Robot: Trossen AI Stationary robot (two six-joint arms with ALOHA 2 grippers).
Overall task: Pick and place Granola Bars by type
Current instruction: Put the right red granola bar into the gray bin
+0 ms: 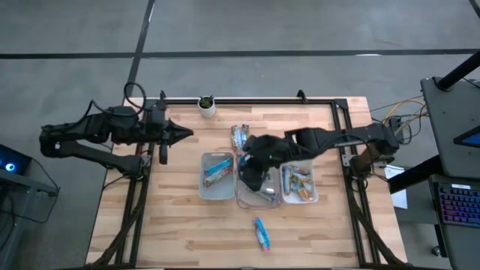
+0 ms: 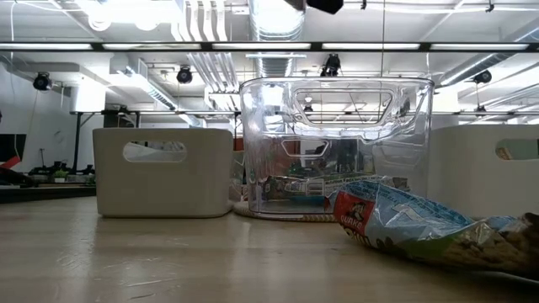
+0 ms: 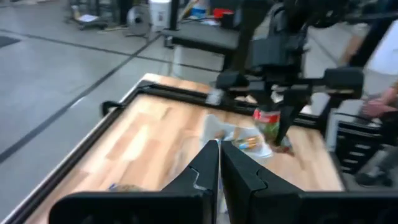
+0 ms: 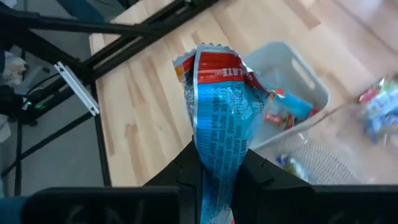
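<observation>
My right gripper (image 4: 214,171) hangs above the table's middle, over the trays (image 1: 251,166), shut on a blue granola bar (image 4: 217,106) with a red printed end. My left gripper (image 3: 219,167) is shut on nothing and waits high at the table's far left (image 1: 180,133). Blue bars lie in the left white tray (image 1: 217,176), and green-tan bars lie in the right tray (image 1: 300,184). A clear tray (image 1: 259,196) stands between them. Loose bars lie flat on the table at the far middle (image 1: 240,136), and one blue bar lies near the front edge (image 1: 261,232). My right gripper pinches the blue bar's lower wrapper end (image 4: 216,163) between its two fingers. The fingers lie along the bar, slanting down from the table's right. The rest of the bar stands out past the fingertips, its crimped red end (image 4: 208,62) farthest out. The bar is lifted clear of table and trays.
A small white pot with a green plant (image 1: 206,106) stands at the far edge. In the low view the loose blue bar (image 2: 404,223) lies close in front of the clear tray (image 2: 337,147). A black frame rail (image 1: 255,100) borders the table. Bare wood lies at the near left.
</observation>
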